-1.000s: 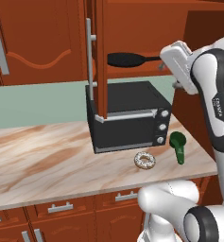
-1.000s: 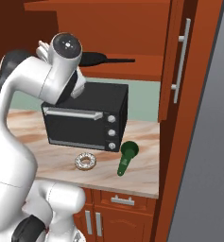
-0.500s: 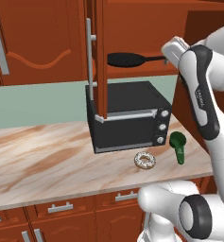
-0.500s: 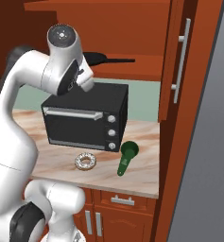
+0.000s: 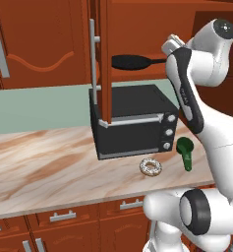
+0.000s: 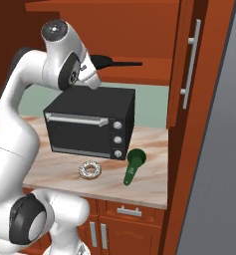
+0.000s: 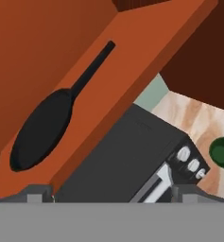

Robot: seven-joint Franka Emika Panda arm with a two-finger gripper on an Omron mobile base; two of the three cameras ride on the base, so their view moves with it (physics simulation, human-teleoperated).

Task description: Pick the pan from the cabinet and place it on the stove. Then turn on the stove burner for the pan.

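The pan (image 5: 132,62) sits on the lower shelf of the open cabinet (image 6: 154,69), flat on the wood, its long handle reaching along the shelf toward the robot's side. From the hand view the pan (image 7: 42,127) lies dark and round against the orange-brown shelf, the handle running up and away across the board, nothing touching it.

The arm is up high, elbow bent, the wrist lifted to shelf level just at the handle's end. The pincer (image 5: 173,43) hangs right beside the tip of the handle in the left base view; whether it touches is hard to call from here. In the right base view the hand sits in front of the pan's near part, above the toaster oven (image 6: 89,127). How wide the pincer stands, I cannot tell: the fingers are too hidden, and it has hold of nothing that shows.

Below the shelf, the black toaster oven (image 5: 135,123) stands on the marble bench (image 5: 39,167), the cabinet door (image 5: 103,59) swung open in front of its left corner. A sprinkled donut (image 5: 151,167) lies just in front of the oven, and a green scoop (image 5: 186,152) lies on its side near the oven's knobs. The same scoop (image 6: 133,167) and donut (image 6: 90,170) lie apart on the bench from the other side.
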